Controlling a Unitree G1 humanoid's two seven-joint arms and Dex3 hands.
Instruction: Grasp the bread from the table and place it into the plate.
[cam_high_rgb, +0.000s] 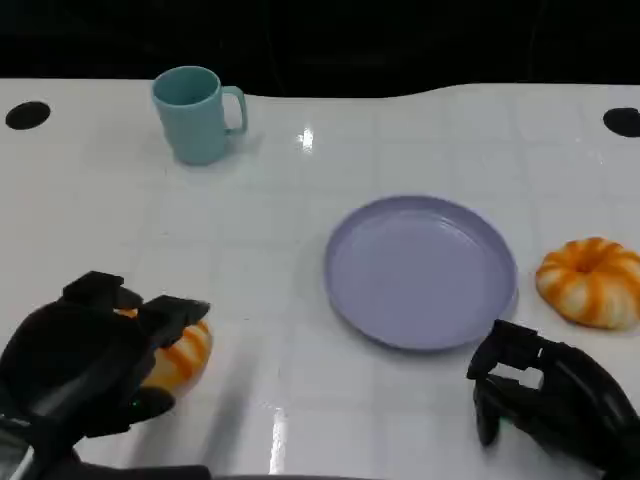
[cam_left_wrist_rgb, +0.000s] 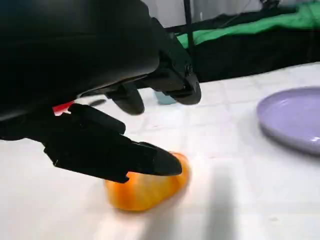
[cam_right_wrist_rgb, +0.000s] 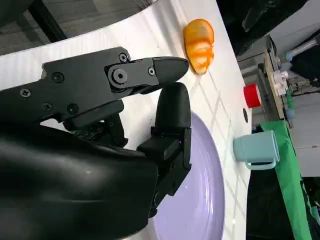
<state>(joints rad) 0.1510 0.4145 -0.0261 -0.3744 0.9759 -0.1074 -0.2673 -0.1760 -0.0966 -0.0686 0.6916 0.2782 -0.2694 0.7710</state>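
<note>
My left hand (cam_high_rgb: 85, 360) sits at lower left of the head view, fingers opening near the bread (cam_high_rgb: 180, 352) on the bench (cam_high_rgb: 300, 280) (contact unclear). The plate (cam_high_rgb: 420, 270) lies to its right; my right hand (cam_high_rgb: 545, 395) is empty, fingers shut.

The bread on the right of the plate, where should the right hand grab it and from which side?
Probably from above, fingers closing across the bread's rounded sides. It is a low ridged dome lying flat on the table, just clear of the plate, so a top-down grip avoids the rim. The right hand sits nearer the robot, holding nothing.
</note>
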